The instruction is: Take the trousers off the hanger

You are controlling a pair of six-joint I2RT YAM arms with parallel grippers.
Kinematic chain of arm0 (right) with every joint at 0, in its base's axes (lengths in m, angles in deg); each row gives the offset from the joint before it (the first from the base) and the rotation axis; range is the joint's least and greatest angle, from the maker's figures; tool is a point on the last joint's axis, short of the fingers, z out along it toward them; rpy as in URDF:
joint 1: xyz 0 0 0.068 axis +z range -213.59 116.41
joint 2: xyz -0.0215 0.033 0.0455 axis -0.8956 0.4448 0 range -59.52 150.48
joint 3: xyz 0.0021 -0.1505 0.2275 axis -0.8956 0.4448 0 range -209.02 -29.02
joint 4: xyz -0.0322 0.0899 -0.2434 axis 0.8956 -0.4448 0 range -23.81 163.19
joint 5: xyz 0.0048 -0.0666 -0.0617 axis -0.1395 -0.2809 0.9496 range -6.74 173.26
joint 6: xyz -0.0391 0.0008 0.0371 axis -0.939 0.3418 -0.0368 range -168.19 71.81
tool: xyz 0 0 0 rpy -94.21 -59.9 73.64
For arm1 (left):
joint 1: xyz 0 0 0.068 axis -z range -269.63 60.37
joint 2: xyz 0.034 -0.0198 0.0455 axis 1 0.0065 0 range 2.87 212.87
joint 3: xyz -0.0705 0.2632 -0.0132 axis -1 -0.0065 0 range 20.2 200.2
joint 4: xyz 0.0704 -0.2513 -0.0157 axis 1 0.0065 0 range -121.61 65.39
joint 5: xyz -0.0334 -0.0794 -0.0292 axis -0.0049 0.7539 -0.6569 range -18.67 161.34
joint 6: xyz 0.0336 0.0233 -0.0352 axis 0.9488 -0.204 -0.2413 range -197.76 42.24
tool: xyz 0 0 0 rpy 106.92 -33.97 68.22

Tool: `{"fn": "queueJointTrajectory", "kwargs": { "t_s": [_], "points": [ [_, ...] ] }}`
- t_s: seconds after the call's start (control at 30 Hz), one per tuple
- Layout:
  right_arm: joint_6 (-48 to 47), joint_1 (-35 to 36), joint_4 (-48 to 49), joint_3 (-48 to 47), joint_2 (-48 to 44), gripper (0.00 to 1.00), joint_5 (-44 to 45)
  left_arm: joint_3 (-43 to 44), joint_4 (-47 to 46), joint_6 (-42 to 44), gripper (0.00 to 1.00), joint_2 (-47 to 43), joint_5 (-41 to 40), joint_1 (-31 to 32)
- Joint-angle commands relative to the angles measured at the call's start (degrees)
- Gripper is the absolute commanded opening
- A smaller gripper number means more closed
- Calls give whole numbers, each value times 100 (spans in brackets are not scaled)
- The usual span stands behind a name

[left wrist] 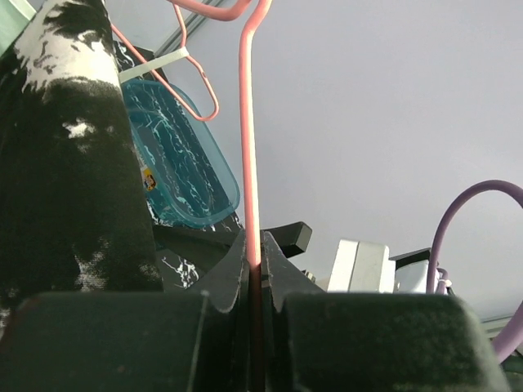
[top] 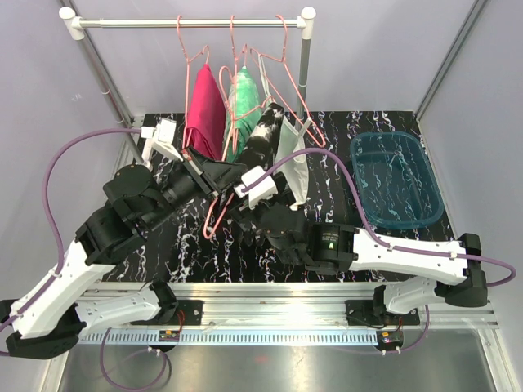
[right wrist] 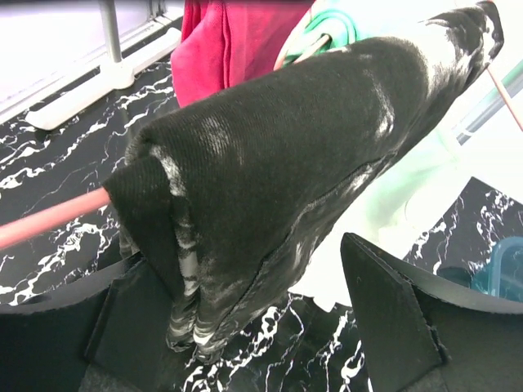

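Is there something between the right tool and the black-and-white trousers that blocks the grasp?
Nothing visible does. The trousers hang over the pink hanger and lie directly between the open fingers of the right tool.

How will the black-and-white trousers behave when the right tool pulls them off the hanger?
Probably floppy: the trousers drape folded over the hanger and sag below it. The ribbed-looking fabric should grip, not slip. The hanger should hold fairly steady, since the left tool pinches it.

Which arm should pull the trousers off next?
Right. The right gripper has open jaws on either side of the trousers, while the left gripper is shut on the pink hanger, holding it.
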Motion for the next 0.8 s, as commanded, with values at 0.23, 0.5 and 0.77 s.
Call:
{"fn": "queueJointTrajectory", "kwargs": {
  "t_s": [0.23, 0.5, 0.77],
  "points": [
    [-1410, -233, 1802, -117, 147, 75, -47, -1, -1798, -340, 0, -292, 52, 89],
    [-2113, -339, 2020, 48, -98, 26, -171, 34, -1587, -287, 0, -398, 113, 97],
    [-2289, -330, 1863, -232, -643, 0, -356, -211, -1122, -102, 0, -502, 193, 97]
  ]
}}
